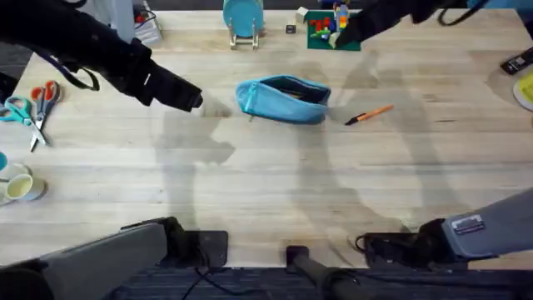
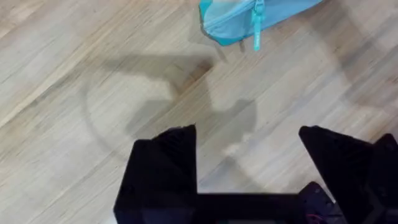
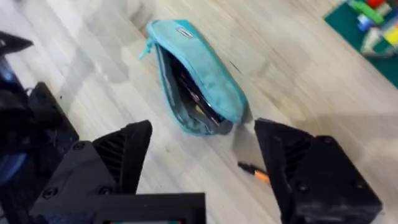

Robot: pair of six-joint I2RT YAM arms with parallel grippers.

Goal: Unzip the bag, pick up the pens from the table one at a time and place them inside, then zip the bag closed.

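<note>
Only one pen (image 1: 369,115) lies beside one open bag (image 1: 283,100).

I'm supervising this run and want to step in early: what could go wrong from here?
The orange pen lies flat on the table, so the open right gripper could push it away rather than pinch it. The unzipped bag is soft and unheld; the open left gripper sits beside it, so insertion might shove it.

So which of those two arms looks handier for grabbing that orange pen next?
Probably the right. Its open gripper hangs closer to the pen beside the unzipped bag; the left gripper, also open, sits on the bag's far side.
</note>
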